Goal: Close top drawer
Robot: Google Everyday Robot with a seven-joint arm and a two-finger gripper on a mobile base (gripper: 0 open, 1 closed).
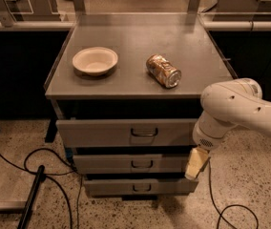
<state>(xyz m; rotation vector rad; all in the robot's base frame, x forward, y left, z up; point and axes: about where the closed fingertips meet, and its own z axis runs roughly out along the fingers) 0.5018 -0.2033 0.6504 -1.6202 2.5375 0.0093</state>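
The top drawer [107, 132] is a wide grey metal front with a dark loop handle [144, 132] at its centre, just under the cabinet top. It stands nearly flush with the cabinet, with a dark gap above it. My gripper [196, 163] hangs from the white arm [235, 111] at the right end of the drawer fronts, just below the top drawer's right end and beside the second drawer [126, 164].
A white bowl [95, 61] and a can lying on its side [163, 70] sit on the cabinet top [126, 37]. A third drawer [135, 187] is lowest. Black cables [45, 161] and a dark bar [30, 194] lie on the speckled floor at left. Another cable [221, 209] runs at right.
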